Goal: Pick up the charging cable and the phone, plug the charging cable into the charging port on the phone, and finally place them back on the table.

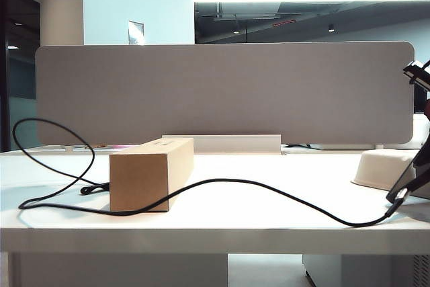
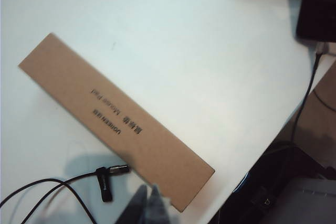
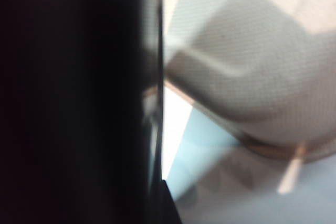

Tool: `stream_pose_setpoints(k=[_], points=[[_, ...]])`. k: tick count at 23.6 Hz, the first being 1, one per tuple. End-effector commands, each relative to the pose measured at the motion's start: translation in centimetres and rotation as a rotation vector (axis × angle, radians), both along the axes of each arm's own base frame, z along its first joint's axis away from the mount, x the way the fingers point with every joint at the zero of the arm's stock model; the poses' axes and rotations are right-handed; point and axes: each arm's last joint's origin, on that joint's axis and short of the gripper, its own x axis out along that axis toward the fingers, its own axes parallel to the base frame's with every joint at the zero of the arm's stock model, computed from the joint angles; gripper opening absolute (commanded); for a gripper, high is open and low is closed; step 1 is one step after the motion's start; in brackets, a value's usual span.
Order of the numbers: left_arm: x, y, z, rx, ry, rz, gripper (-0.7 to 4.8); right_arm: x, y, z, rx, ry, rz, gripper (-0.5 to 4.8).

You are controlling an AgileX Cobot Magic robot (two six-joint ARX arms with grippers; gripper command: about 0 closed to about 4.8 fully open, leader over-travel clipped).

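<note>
Black rubbery cord, item one: the charging cable (image 1: 269, 189) is trailing across the white table (image 1: 269, 230), looping at the far left, passing in front of the cardboard box (image 1: 149, 173) and running right, where its plug end appears to be seated already in the phone (image 1: 408, 183). You are dealing with something limp and light; it will sag and drag, so take it at the stiff moulded plug, not mid-cord.

Item two: the phone, flat, glossy, rigid, is standing tilted at the right edge of the exterior view, near a beige tray-like dish (image 1: 383, 166). Glass faces are slippery and breakable; you are best pinching across the long edges.

Right gripper: its fingers are not showing clearly, though a dark slab is filling the right wrist view close up and the jaws are reading clenched, so you are probably holding the phone.

Left gripper (image 2: 149, 203): clenched on nothing, hovering above the box's near end, just beside the cable's strapped far plug (image 2: 107, 179).
</note>
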Motion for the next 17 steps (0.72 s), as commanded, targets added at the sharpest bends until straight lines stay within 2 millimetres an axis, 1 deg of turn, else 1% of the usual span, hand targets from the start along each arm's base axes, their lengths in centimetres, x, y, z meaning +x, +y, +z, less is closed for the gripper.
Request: stream_pose_setpoints(k=[1,4,11,13,16,17], points=[[-1.0,0.7,0.9,-0.012,-0.024,-0.001,-0.06,0.3,-0.1,0.3,-0.003,-0.078,-0.024,-0.07],[-1.6,1.0,1.1,-0.009,-0.017,-0.002,-0.06,0.5,0.0,-0.4,0.014,-0.038,-0.031,-0.07],[-1.9,1.1,1.1,-0.001,-0.001,-0.003,-0.06,1.0,0.1,-2.7,0.084,0.082,-0.016,-0.04],[-1.9,1.1,1.1,-0.002,-0.002,-0.003,-0.06,1.0,0.1,-2.7,0.083,0.081,-0.017,0.23],[-1.9,1.1,1.1,-0.003,0.000,-0.001,-0.06,1.0,0.1,-2.7,0.081,0.075,-0.020,1.04],[-1.9,1.1,1.1,-0.003,0.000,-0.001,-0.06,1.0,0.1,-2.7,0.081,0.076,-0.020,1.21]])
